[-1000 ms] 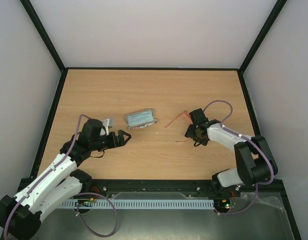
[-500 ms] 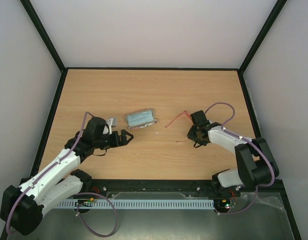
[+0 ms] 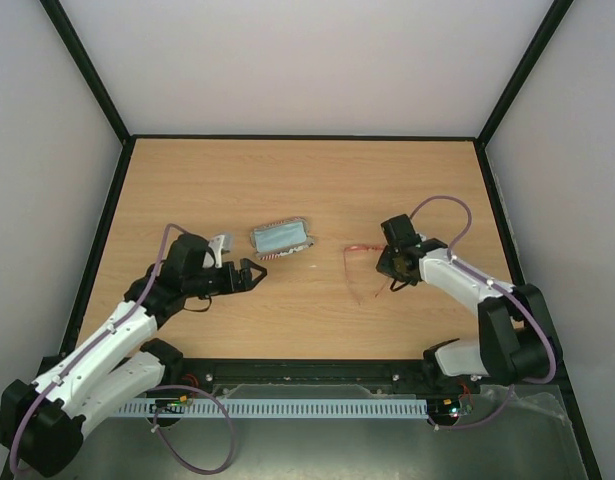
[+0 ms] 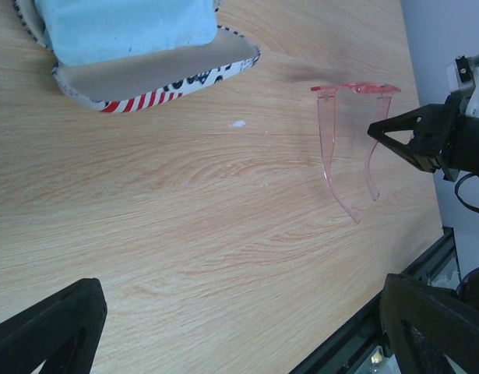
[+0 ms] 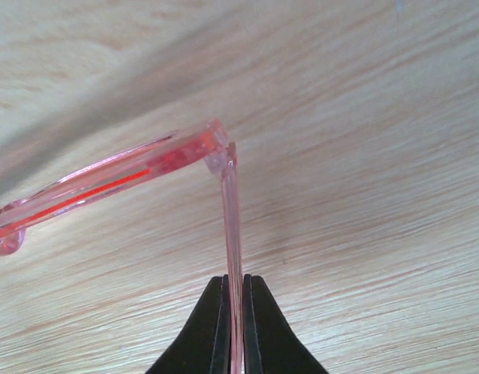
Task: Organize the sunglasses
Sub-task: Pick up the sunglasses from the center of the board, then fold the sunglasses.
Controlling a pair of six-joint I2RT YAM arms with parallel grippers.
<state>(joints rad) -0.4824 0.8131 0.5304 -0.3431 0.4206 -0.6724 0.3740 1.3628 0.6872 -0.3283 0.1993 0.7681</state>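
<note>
The right hand (image 5: pixel 234 290) is clenched on one temple of the sunglasses (image 5: pixel 130 173), just right of the middle of the surface (image 3: pixel 287 180). Their front bar runs parallel to the far edge, and the open temples point toward the near edge. The case (image 4: pixel 157 95) lies to their left. Beyond it the left hand (image 3: pixel 253 275) hangs released, well apart, so the right arm looks best placed to carry them.

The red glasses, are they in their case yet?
Not yet. Done: the oblong flag-print case lies open, a light blue cloth in it. In hand: the right hand pinches one temple arm of the thin translucent red sunglasses. To do: the temple arms are unfolded, and the glasses are apart from the case. The left hand is open, empty.
</note>
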